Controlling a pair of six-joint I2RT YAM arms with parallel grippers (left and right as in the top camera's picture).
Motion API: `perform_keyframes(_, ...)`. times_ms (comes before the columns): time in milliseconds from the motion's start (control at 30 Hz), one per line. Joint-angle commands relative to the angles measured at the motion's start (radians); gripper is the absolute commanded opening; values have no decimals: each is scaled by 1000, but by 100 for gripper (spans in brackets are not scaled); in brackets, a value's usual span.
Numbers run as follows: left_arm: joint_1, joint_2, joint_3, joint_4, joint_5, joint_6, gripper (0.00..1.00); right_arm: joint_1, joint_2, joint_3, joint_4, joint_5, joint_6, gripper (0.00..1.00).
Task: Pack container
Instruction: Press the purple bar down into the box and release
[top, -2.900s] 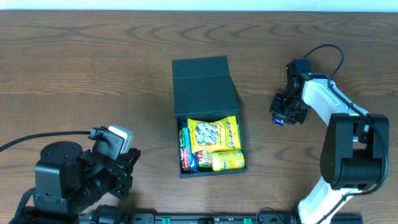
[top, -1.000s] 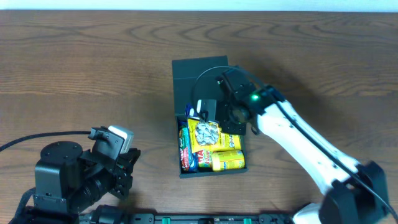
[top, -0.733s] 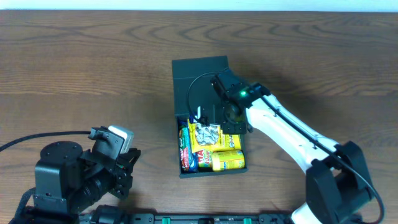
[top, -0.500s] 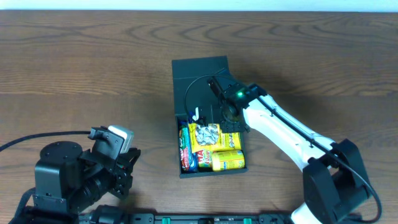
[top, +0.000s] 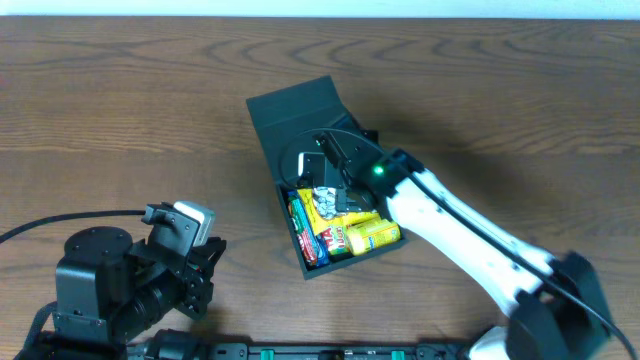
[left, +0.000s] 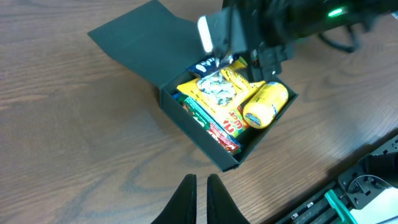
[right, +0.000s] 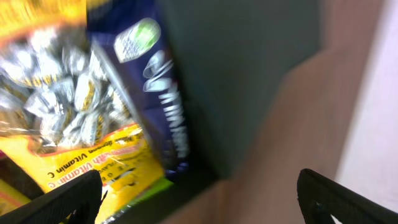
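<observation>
The container (top: 295, 115) is a dark box lying askew at mid-table, its flap lid open toward the far left. Inside are a yellow candy bag (top: 335, 205), a yellow tube (top: 372, 234) and green and red packets (top: 308, 228). My right gripper (top: 325, 180) hovers over the box's hinge end, open wide and holding nothing. In the right wrist view (right: 199, 196) a dark blue packet (right: 155, 93) lies below it against the back wall, beside the candy bag (right: 50, 106). My left gripper (left: 200, 193) is shut and empty, high over bare table to the left of the container (left: 143, 34).
The left arm's base and cable (top: 90, 270) fill the near left corner. A black rail (top: 330, 352) runs along the table's front edge. Bare wood surrounds the box on all sides.
My right gripper has opened wide and the dark blue packet now lies in the box. The container has swung counterclockwise, lid end to the left. The left arm has not moved.
</observation>
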Motion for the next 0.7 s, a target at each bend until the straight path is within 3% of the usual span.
perform_keyframes(0,3,2,1,1,-3,11,8,11,-121,8,11,-39,79,99)
perform_keyframes(33,3,2,1,1,-3,11,8,8,-143,8,12,-79,107,99)
perform_keyframes(67,3,2,1,1,-3,11,8,3,-167,8,12,-136,148,84)
perform_keyframes(100,3,2,1,1,-3,11,8,-3,-180,8,10,-184,181,67)
perform_keyframes(167,3,2,1,1,-3,11,8,-15,-188,8,-2,-288,249,14)
perform_keyframes(200,3,2,1,1,-3,11,8,-21,-183,6,-6,-328,283,2)
perform_keyframes(400,3,2,1,1,-3,11,8,-36,-55,-1,19,-452,486,1)
perform_keyframes(667,3,2,1,-10,-3,11,8,-79,119,-1,119,-536,591,2)
